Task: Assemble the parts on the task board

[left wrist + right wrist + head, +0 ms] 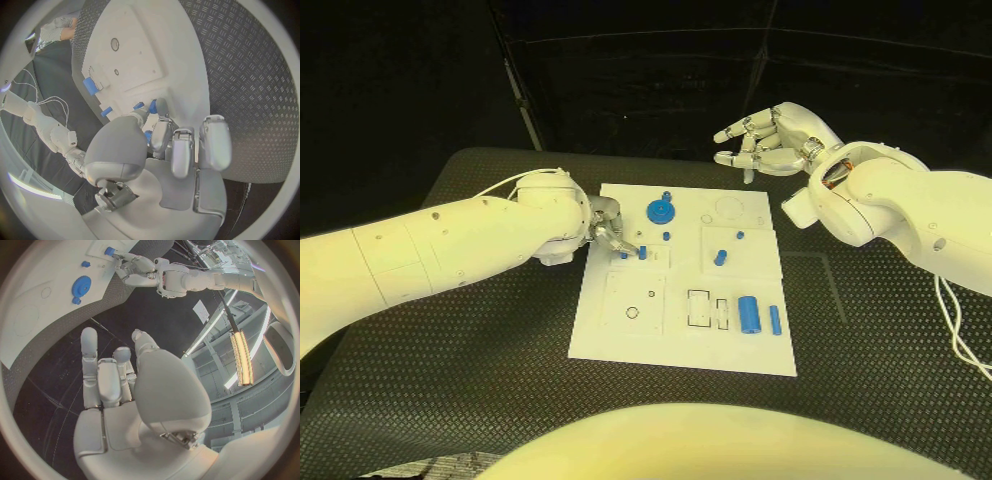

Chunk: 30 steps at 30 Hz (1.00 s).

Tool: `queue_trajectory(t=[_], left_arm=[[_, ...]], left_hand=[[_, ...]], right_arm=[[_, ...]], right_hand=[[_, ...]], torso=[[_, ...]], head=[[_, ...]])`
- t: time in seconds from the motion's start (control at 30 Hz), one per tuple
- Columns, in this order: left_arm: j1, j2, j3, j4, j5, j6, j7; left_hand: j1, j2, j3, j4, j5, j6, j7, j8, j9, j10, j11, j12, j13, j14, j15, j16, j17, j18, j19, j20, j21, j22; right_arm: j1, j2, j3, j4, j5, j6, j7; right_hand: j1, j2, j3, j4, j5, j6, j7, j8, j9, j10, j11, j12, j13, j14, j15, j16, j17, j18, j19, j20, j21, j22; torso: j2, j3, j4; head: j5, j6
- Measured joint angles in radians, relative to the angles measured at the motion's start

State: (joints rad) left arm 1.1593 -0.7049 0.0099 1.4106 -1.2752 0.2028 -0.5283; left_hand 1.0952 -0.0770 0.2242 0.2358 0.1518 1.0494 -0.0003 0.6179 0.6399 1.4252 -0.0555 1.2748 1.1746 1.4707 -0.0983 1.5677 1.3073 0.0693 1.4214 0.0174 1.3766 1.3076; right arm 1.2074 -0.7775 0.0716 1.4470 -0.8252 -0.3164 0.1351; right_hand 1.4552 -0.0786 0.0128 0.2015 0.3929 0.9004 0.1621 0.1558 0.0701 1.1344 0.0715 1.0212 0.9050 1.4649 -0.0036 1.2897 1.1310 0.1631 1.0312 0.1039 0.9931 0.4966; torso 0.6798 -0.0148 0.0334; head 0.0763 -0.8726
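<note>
Left hand: placed over the left edge of the task board, fingers drawn together downward. A small blue peg is seen at its fingertips; in the left wrist view the fingers are closed above that small blue peg, which stands upright on the board.

Beside the left hand, toward the board's middle: a blue disc with a knob is laid flat, just past the fingers. A small blue stub is set close below the disc, near the fingertips.

Further from the left hand, on the board's middle: two more small blue pieces, one standing and one tilted, are placed near each other.

On the near part of the board, well apart from both hands: a blue cylinder is laid beside a thin blue rod, the two side by side and not touching. Rectangular outlines are marked just beside the cylinder.

Right hand: raised beyond the board's far right corner, off the board and well apart from every part. Its fingers are spread and slightly curled, and nothing is held. In the right wrist view the fingers are extended with nothing between them; the disc is seen far beyond them.
</note>
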Motion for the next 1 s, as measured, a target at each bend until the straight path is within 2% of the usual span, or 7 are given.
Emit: queue_trajectory(t=[0.2, 0.43, 0.63, 0.77, 0.87, 0.97, 1.0], left_arm=[[-0.001, -0.004, 0.0, 0.005, 0.0, -0.011, 0.0], [-0.001, -0.016, 0.005, 0.018, 0.001, -0.039, 0.0], [-0.002, -0.029, 0.027, 0.032, 0.014, -0.073, 0.0], [-0.002, -0.038, 0.04, 0.039, 0.031, -0.098, 0.0], [-0.001, -0.046, 0.053, 0.045, 0.046, -0.116, 0.001], [-0.001, -0.049, 0.057, 0.047, 0.06, -0.132, 0.004], [-0.001, -0.048, 0.059, 0.047, 0.068, -0.14, 0.007]], left_hand=[[-0.012, 0.001, -0.049, 0.036, 0.0, -0.008, 0.008, -0.002, 0.004, -0.007, 0.0, -0.013, -0.013, 0.0, 0.0, 0.0, 0.0, 0.0, 0.0, 0.0, -0.008, 0.0], [-0.015, 0.005, -0.086, 0.052, 0.0, -0.021, 0.016, -0.011, 0.005, -0.025, 0.007, -0.037, -0.038, 0.0, 0.0, 0.0, 0.0, 0.0, -0.01, -0.001, -0.028, 0.0], [-0.014, 0.017, -0.118, 0.054, 0.0, -0.046, 0.028, -0.031, 0.004, -0.058, 0.015, -0.079, -0.088, -0.004, 0.004, 0.0, 0.0, 0.0, -0.032, 0.006, -0.058, -0.007], [-0.006, 0.025, -0.152, 0.053, 0.0, -0.087, 0.047, -0.069, -0.019, -0.107, 0.032, -0.144, -0.163, -0.005, 0.017, 0.0, 0.0, 0.0, -0.063, 0.014, -0.102, -0.048], [0.003, 0.034, -0.175, 0.053, 0.0, -0.1, 0.06, -0.089, -0.036, -0.146, 0.042, -0.192, -0.222, -0.006, 0.025, -0.005, 0.0, 0.016, -0.089, 0.023, -0.142, -0.085], [0.027, 0.044, -0.198, 0.053, 0.0, -0.136, 0.075, -0.116, -0.057, -0.244, 0.059, -0.312, -0.359, -0.004, 0.041, -0.069, 0.0, 0.04, -0.156, 0.033, -0.24, -0.175], [0.038, 0.045, -0.202, 0.054, 0.0, -0.149, 0.082, -0.125, -0.065, -0.278, 0.065, -0.352, -0.403, -0.005, 0.046, -0.089, 0.0, 0.04, -0.175, 0.038, -0.269, -0.2]], right_arm=[[0.0, 0.001, 0.0, -0.001, 0.0, 0.0, 0.0], [0.0, 0.002, 0.0, -0.003, 0.0, 0.0, 0.001], [0.0, 0.002, 0.0, -0.004, 0.0, 0.0, 0.002], [0.0, 0.002, 0.0, -0.005, 0.0, 0.0, 0.002], [0.0, 0.002, 0.0, -0.007, 0.0, 0.0, 0.002], [0.0, 0.002, 0.0, -0.007, 0.0, 0.0, 0.002], [0.0, 0.002, 0.0, -0.007, 0.0, 0.0, 0.002]], right_hand=[[0.0, 0.0, 0.0, 0.0, 0.0, 0.0, 0.0, 0.0, 0.0, 0.0, 0.0, 0.0, 0.0, 0.0, 0.0, 0.0, 0.0, 0.0, 0.0, 0.0, 0.0, 0.0], [0.0, 0.0, 0.0, 0.0, 0.0, 0.0, 0.0, 0.0, 0.0, 0.0, 0.0, 0.0, 0.0, 0.0, 0.0, 0.0, 0.0, 0.0, 0.0, 0.0, 0.0, 0.0], [0.0, 0.0, 0.0, 0.0, 0.0, 0.0, 0.0, 0.0, 0.0, 0.0, 0.0, 0.0, -0.001, 0.0, 0.0, 0.0, 0.0, 0.0, 0.0, 0.0, 0.0, 0.0], [0.0, 0.0, 0.0, 0.0, 0.0, 0.0, 0.0, 0.0, 0.0, 0.0, 0.0, 0.0, -0.001, 0.0, 0.0, 0.0, 0.0, 0.0, 0.0, 0.0, 0.0, 0.0], [0.0, 0.0, 0.0, 0.0, 0.0, 0.0, 0.0, 0.0, 0.0, 0.0, 0.0, 0.0, -0.001, 0.0, 0.0, 0.0, 0.0, 0.0, 0.0, 0.0, 0.0, 0.0], [0.0, 0.0, 0.0, 0.0, 0.0, 0.0, 0.0, 0.0, 0.0, 0.0, 0.0, 0.0, -0.001, 0.0, 0.0, 0.0, 0.0, 0.0, 0.0, 0.0, 0.0, 0.0], [0.0, 0.0, 0.0, 0.0, 0.0, 0.0, 0.0, 0.0, 0.0, 0.0, 0.0, 0.0, -0.001, 0.0, 0.0, 0.0, 0.0, 0.0, 0.0, 0.0, 0.0, 0.0]], torso=[[0.0, 0.0, 0.0003], [0.0, 0.0003, 0.0003], [-0.001, 0.0005, 0.0004], [-0.001, 0.0009, 0.0004], [-0.001, 0.0009, 0.0004], [-0.001, 0.0009, 0.0004], [-0.001, 0.0009, 0.0004]], head=[[0.0, 0.0], [0.001, 0.0], [0.0, 0.0], [-0.001, 0.0], [-0.002, 0.0], [-0.003, 0.0], [-0.003, 0.0]])
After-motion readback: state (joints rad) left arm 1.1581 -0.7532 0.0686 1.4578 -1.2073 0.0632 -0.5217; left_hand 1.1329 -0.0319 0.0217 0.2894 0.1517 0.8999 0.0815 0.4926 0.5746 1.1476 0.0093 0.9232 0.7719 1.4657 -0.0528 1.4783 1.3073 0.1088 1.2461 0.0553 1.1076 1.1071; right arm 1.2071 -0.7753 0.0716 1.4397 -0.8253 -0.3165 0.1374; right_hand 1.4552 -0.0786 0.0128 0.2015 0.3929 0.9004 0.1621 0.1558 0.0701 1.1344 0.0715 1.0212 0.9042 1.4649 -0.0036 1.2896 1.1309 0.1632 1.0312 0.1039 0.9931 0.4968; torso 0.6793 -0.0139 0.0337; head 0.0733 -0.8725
